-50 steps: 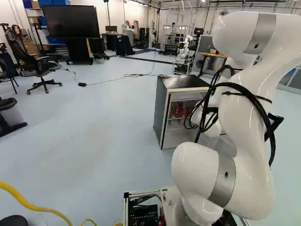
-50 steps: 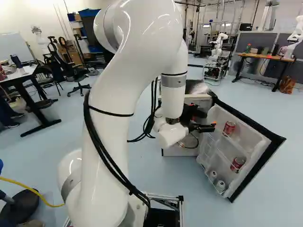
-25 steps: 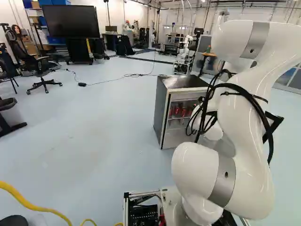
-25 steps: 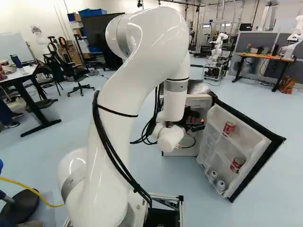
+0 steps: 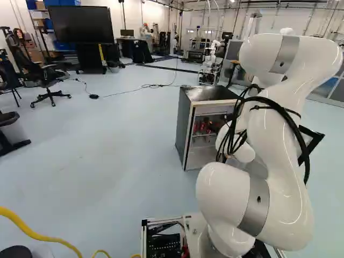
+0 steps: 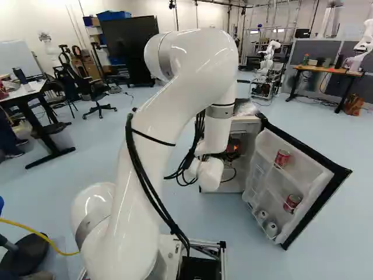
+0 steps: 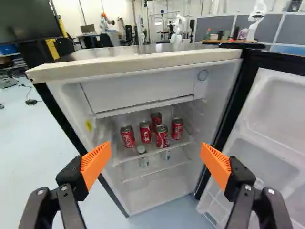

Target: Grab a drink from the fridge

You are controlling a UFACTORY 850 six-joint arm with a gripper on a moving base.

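Presently my claw is before the mouth of the fridge, at the end of my white arm. Claw state: open, orange pads set wide apart, one to each side of the view into the cabinet.

Drinks: five red cans upright on the upper shelf, ahead of me and framed between the two fingers. Nearest the shelf's front edge, around its middle, is the front can. Just beside it, toward the hinge-side corner, is the hinge-side can. The rear can is farther in, partly covered by its neighbours. The fourth can is on the other side of the front can, and the end can is closest to the corner away from the hinge. Under the shelf I see a silver-topped can; its details are hard to read.

Above the drinks is a white freezer flap. The door is swung open. Its racks carry an upper red can, a lower red can and, by the bottom corner, two pale cans.
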